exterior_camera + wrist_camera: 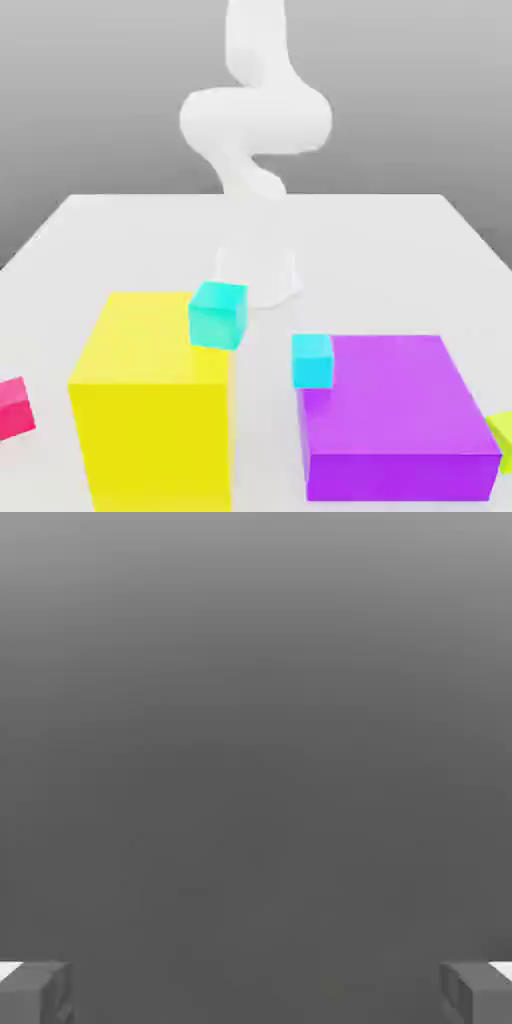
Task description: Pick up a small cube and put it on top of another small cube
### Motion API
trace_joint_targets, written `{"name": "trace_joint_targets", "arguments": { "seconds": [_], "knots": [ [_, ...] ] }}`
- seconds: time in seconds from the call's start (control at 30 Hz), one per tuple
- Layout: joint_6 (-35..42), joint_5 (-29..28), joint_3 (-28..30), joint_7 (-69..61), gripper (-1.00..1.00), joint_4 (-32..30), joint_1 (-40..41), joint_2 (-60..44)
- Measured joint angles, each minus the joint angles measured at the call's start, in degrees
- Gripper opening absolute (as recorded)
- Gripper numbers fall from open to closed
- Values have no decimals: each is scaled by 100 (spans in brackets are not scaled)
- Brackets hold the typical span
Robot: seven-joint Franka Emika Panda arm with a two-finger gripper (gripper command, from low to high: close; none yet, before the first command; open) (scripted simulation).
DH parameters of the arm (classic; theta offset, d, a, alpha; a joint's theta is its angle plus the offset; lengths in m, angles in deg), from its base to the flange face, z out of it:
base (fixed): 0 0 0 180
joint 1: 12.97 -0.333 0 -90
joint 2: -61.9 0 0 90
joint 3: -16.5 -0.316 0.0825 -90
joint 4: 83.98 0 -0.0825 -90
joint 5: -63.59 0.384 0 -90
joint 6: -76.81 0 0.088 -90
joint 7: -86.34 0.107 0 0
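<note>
yellow block (155, 430) nearest, 1 lime-green cube (504, 438) cut by frame edge, gripper (256, 994) fingers spread

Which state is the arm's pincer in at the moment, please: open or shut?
Open: in the hand view, the pincer's two fingers stand wide apart.

In exterior view, clock centred on frame, 6 nearest the camera: see a pale, flat tabletop (390, 250), with the white arm's base (257, 275) standing on it near dial centre. Carries a tall yellow block (155, 430) at 7 o'clock and a lower, wide purple block (395, 405) between 4 and 5, gap between the two. Also seems to carry a pink cube (14, 408) out at 8 and a lime cube (504, 438) at 4, both cut by the frame edge.
</note>
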Motion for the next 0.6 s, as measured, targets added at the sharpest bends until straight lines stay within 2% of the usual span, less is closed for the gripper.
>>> {"name": "trace_joint_targets", "arguments": {
  "seconds": [0.37,0.6],
  "knots": [
    [-716,-153,-233,-2261,0,-25,-1111,-2321],
    [-1164,-236,-583,-3686,0,-42,-1667,-3774]
  ]
}}
